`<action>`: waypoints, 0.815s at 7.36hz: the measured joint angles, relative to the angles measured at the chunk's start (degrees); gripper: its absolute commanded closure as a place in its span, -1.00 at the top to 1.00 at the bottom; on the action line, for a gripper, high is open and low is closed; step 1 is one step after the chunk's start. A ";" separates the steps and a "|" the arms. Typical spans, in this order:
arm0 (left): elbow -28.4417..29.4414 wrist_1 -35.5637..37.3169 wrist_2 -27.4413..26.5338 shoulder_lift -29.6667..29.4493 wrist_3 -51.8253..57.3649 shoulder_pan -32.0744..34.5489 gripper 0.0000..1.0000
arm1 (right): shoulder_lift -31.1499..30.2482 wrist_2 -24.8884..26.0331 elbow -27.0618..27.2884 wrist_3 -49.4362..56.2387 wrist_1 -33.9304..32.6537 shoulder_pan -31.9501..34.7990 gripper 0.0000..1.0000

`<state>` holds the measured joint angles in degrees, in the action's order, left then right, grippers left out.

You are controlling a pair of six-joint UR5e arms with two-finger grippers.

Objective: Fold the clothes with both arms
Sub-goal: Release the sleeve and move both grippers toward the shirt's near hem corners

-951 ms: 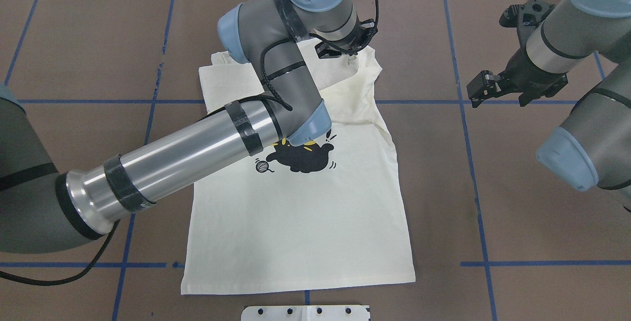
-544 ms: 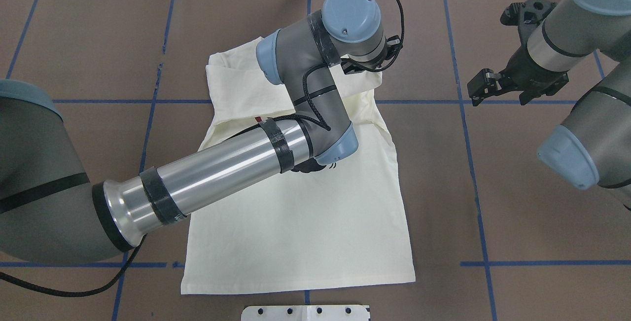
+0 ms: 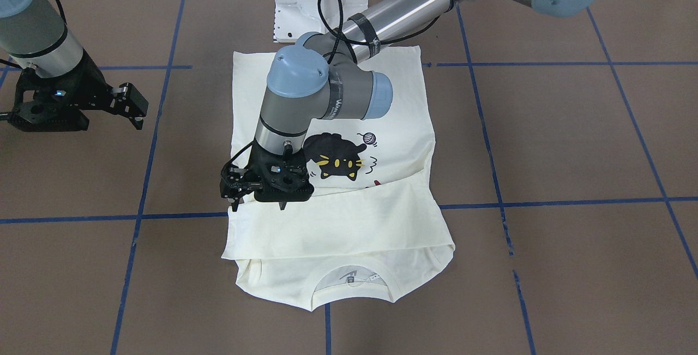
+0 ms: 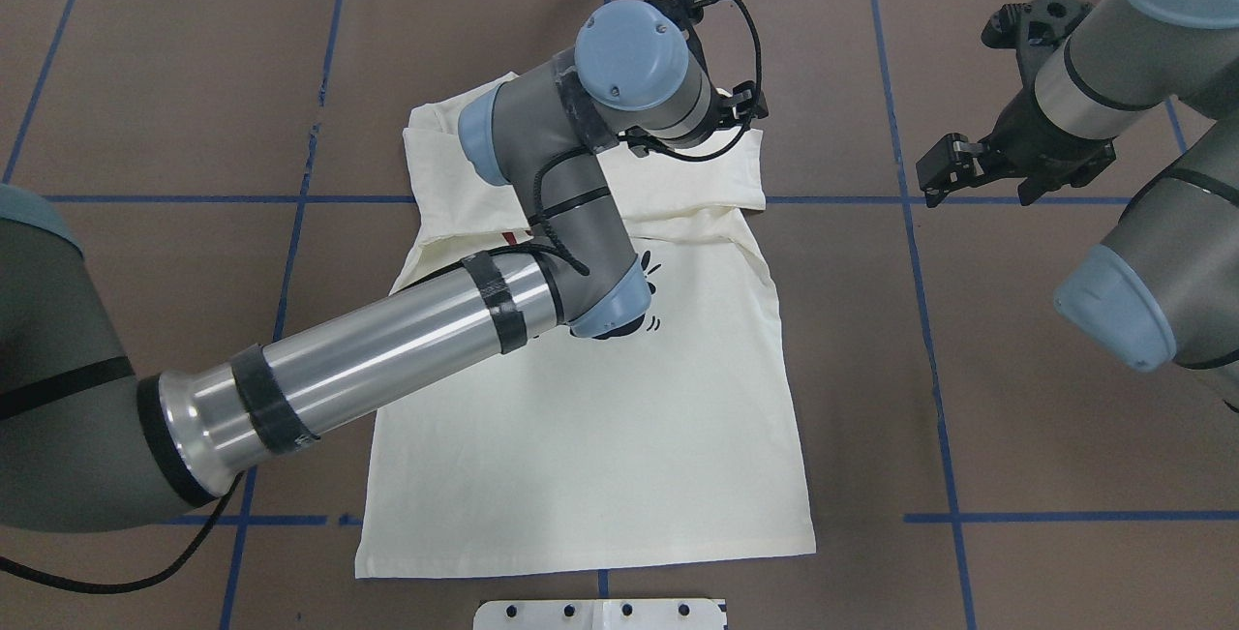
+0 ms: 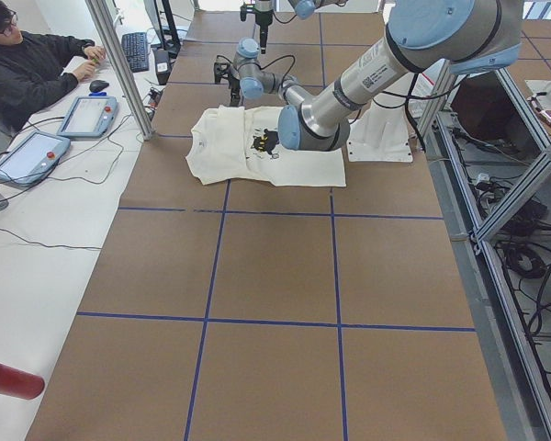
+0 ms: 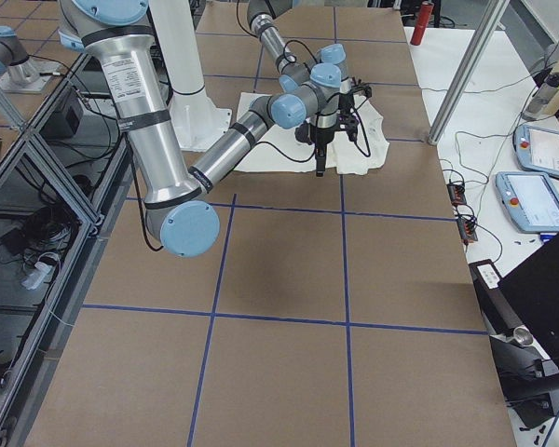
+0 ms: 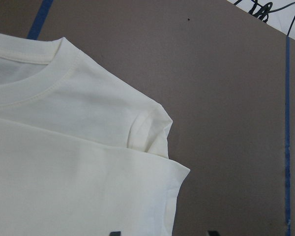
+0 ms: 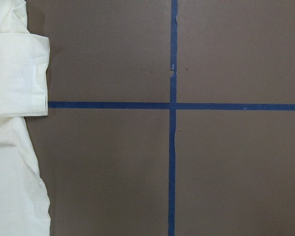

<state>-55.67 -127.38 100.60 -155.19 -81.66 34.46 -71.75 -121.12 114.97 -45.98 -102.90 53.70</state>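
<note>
In the front view, your left tool (image 3: pixel 258 198) hung open and empty over the left edge of the shirt (image 3: pixel 338 224), which lay mid-frame on the surface (image 3: pixel 545 142), collar toward the bottom, far nearer than the right tool (image 3: pixel 130 108) at upper left, whose gap I couldn't tell.

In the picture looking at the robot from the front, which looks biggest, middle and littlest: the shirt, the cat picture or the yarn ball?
1. T-shirt, by far the biggest
2. black cat print
3. yarn-ball print, the smallest

Sleeve (image 4: pixel 721 187) now flat across T-shirt (image 4: pixel 581 436); left tool (image 3: pixel 257 204) shifted back leftward.
</note>
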 measured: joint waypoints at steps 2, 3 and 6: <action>-14.34 0.76 3.07 12.33 4.60 1.64 1.00 | 0.87 -1.06 0.06 -1.60 0.16 -0.08 1.00; -21.14 2.05 5.25 18.96 7.11 3.55 1.00 | 1.52 -1.21 0.17 -3.74 0.85 -0.48 1.00; -39.37 20.31 7.50 31.16 21.37 6.32 1.00 | 0.86 1.19 1.55 -12.95 7.24 -6.23 1.00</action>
<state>-95.04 -107.08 108.10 -124.03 -60.29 40.78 -70.90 -119.93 116.52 -58.93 -95.66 47.47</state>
